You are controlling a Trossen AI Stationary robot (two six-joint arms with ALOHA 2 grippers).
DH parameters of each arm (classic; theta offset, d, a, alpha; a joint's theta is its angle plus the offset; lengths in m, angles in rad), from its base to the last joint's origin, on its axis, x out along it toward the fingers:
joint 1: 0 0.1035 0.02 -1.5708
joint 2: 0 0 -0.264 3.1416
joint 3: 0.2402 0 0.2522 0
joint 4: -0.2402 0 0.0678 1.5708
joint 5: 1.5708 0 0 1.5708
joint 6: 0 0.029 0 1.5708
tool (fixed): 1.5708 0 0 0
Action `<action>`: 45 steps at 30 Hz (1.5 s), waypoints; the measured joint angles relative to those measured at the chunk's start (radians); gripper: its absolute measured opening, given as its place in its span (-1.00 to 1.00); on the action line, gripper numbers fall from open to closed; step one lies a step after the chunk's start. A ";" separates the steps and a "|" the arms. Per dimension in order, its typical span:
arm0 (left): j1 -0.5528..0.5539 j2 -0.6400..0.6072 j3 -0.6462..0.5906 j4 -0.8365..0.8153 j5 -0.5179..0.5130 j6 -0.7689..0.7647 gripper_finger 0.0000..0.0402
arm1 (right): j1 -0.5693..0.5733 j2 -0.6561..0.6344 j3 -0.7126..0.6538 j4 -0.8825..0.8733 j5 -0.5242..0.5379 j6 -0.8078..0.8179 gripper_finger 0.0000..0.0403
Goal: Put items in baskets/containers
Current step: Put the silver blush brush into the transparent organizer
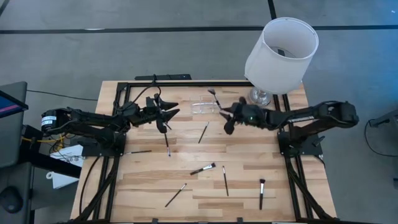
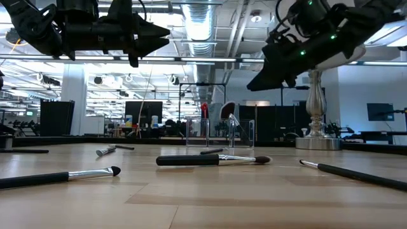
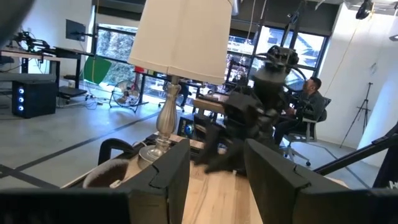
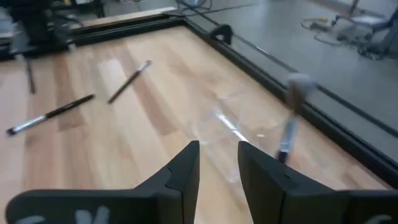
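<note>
Hovering above the wooden table (image 1: 249, 186), the right gripper (image 1: 227, 118) is reaching beside the clear organizer (image 1: 203, 107), fingers narrowly parted and empty. One brush (image 4: 287, 130) is standing in that organizer. The left gripper (image 1: 166, 116) is hanging opposite, jaws apart, gripping nothing. Other brushes (image 1: 203, 168) are lying scattered across the tabletop.

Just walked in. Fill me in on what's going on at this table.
Two robot arms are sorting makeup brushes into a clear organizer at the table's far edge. One brush already stands in it. Both grippers hover empty and open above the table, the left gripper and right gripper either side of the organizer. About seven brushes lie loose on the table.
</note>
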 joint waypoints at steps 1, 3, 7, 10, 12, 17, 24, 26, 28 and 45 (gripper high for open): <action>0.000 0.000 0.000 0.000 0.000 0.000 -0.26 | 0.022 0.009 0.000 0.000 0.022 -0.002 -0.53; 0.000 0.000 0.000 0.000 0.000 0.000 -0.26 | 0.055 0.026 0.000 0.014 0.054 -0.013 -0.55; 0.000 0.000 0.000 0.001 0.000 0.014 -0.26 | 0.080 0.042 0.000 0.020 0.070 -0.034 -0.58; 0.000 0.000 0.000 0.004 0.000 0.031 -0.26 | 0.081 0.042 0.000 0.021 0.067 -0.034 -0.59; 0.000 0.000 0.007 0.002 0.012 0.032 -0.26 | 0.080 0.041 0.000 0.020 0.068 -0.034 -0.59; -0.048 -0.001 0.053 -0.034 0.133 0.036 -0.26 | 0.070 0.039 0.000 0.009 0.066 -0.035 -0.59; -0.202 -0.001 0.210 -0.432 0.041 0.158 -0.26 | 0.046 0.039 0.000 -0.073 0.066 -0.034 -0.59; -0.243 -0.001 0.257 -0.560 0.008 0.169 -0.26 | 0.041 0.039 0.000 -0.104 0.067 -0.034 -0.59; -0.281 -0.001 0.292 -0.655 -0.009 0.169 -0.26 | 0.040 0.039 0.000 -0.125 0.067 -0.034 -0.59; -0.583 0.055 0.456 -0.896 -0.422 0.188 -0.26 | 0.022 0.039 0.000 -0.142 0.092 -0.034 -0.59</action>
